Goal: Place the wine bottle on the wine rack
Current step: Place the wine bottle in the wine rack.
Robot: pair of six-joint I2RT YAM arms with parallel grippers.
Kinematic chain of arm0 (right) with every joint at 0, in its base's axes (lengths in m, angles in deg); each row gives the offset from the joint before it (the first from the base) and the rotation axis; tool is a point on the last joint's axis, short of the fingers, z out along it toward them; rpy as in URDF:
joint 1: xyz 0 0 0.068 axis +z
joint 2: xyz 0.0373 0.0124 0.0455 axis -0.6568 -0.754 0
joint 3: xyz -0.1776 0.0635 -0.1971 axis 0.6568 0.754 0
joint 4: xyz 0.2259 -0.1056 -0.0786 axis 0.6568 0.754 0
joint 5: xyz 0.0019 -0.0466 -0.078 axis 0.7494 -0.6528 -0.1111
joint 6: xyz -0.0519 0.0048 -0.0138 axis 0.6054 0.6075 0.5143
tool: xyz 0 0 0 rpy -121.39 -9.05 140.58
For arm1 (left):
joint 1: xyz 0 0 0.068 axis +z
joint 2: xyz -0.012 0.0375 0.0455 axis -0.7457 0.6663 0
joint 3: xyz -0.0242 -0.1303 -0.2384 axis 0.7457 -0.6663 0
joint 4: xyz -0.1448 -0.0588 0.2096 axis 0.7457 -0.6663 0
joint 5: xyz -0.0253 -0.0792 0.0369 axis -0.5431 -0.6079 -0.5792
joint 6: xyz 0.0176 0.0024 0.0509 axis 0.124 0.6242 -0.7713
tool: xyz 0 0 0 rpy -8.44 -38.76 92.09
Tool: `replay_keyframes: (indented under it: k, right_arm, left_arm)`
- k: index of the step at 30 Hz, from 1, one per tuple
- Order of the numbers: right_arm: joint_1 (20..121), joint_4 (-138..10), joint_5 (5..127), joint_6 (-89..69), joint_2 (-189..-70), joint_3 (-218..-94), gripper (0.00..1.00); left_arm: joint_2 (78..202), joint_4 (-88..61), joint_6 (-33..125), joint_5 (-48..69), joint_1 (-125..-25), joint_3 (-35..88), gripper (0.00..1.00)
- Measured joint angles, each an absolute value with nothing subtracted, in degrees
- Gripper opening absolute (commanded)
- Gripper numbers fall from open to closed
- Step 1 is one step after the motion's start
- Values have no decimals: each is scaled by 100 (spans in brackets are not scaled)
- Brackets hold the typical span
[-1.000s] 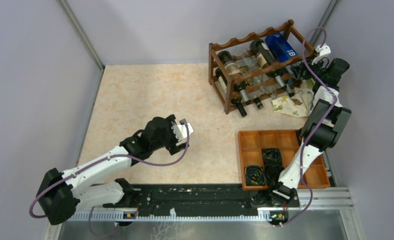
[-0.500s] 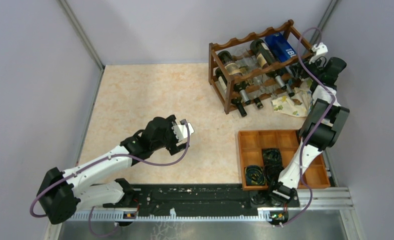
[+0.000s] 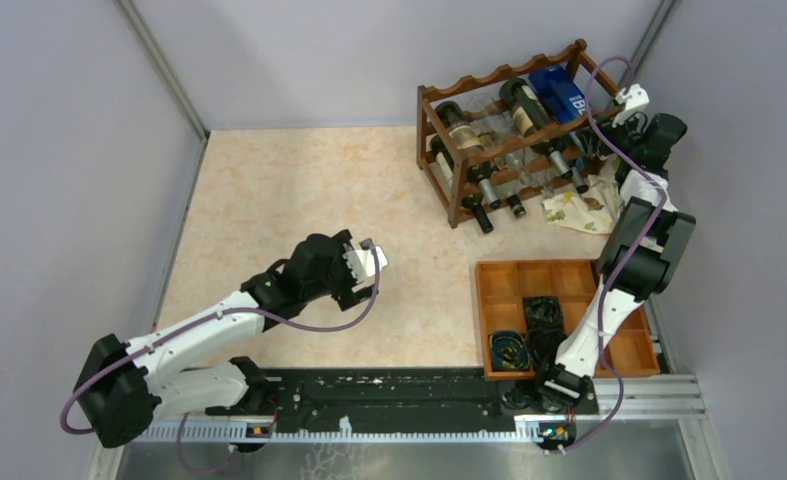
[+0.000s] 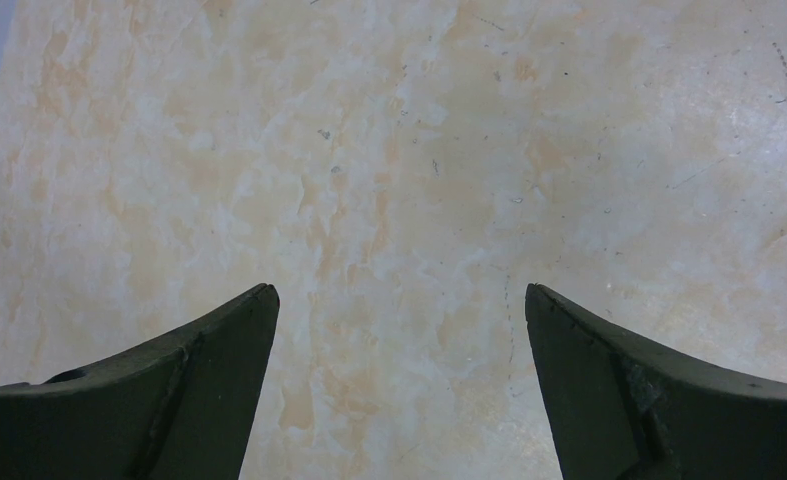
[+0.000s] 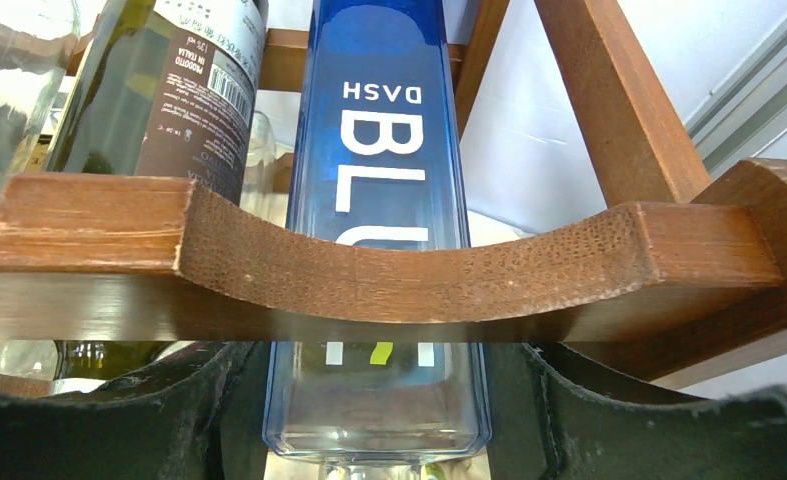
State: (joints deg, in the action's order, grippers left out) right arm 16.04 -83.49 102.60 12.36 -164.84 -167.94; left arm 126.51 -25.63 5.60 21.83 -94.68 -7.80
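Wine bottle, clasped by right fingers, lies in rack; left fingers wide.

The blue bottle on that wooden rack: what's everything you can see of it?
The blue bottle is flat-sided, see-through blue glass with big white lettering, turning clear at the end nearest the right wrist camera. It lies on its side under the end scoop of the top wavy rail of the wine rack, beside a dark green bottle with a brown label. The right gripper has its black fingers pressed against both sides of that near end.
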Motion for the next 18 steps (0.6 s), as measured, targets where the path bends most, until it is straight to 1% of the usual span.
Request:
replay_keyframes:
  k: [2,9,18]
  right_arm:
    - [1606,-8349,10254,1284,-16484,-16794,16]
    - [1615,-8349,10243,1402,-16484,-16783,32]
    - [1615,-8476,10240,1470,-16460,-16689,50]
  left_arm:
    - [12664,-2563,560,2183,-9468,-780,99]
    - [12675,-2563,560,2175,-9468,-780,99]
    - [12684,-2565,560,2155,-9468,-780,99]
